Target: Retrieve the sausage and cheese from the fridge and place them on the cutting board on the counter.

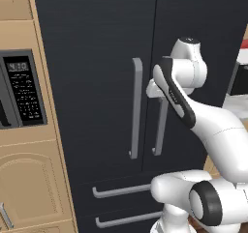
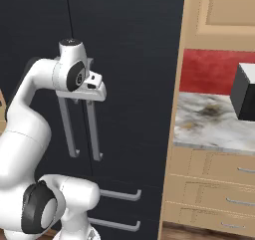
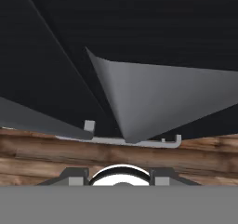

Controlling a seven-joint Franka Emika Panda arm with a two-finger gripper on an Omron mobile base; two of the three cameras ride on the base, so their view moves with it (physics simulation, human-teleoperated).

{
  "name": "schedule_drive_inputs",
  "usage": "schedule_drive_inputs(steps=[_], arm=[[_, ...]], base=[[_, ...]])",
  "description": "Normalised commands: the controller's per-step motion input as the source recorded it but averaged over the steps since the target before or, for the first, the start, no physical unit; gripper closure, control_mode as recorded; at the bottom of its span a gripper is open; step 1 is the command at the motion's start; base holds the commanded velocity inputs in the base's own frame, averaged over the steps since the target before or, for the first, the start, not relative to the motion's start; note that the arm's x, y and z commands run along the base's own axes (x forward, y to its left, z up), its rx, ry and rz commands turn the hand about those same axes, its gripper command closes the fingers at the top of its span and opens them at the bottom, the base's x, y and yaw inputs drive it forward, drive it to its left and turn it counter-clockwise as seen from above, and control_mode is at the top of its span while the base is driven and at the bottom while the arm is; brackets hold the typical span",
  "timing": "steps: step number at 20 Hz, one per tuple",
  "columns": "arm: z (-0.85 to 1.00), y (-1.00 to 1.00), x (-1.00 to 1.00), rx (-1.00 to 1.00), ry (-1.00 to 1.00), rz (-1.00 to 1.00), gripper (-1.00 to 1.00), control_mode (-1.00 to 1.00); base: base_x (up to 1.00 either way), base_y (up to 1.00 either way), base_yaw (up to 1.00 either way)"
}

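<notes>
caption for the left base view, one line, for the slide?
Panda gripper open in front of the right door handle of the closed black fridge, both doors still shut, wall oven panel at left.

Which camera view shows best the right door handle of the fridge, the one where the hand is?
The right base view: the right door handle hangs clear below the hand, open in front of its top. In the left base view the arm covers the top of this handle. The hand view shows it only as a broad grey wedge.

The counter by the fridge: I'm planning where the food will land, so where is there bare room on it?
Bare marble on the counter between the fridge side panel and the black box. Crowded at the fridge's right door handle, where the end effector sits.
</notes>
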Motion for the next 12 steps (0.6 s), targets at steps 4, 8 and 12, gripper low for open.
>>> schedule_drive_inputs(steps=[4,8,12], arm=[[0.00,0.00,0.00,0.00,0.00,0.00,-1.00,1.00],[0.00,0.00,0.00,0.00,0.00,0.00,-1.00,1.00],[0.00,0.00,0.00,0.00,0.00,0.00,-1.00,1.00]], base=[[-0.06,0.00,0.00],[-0.31,0.05,0.01],[-0.39,0.23,0.00]])
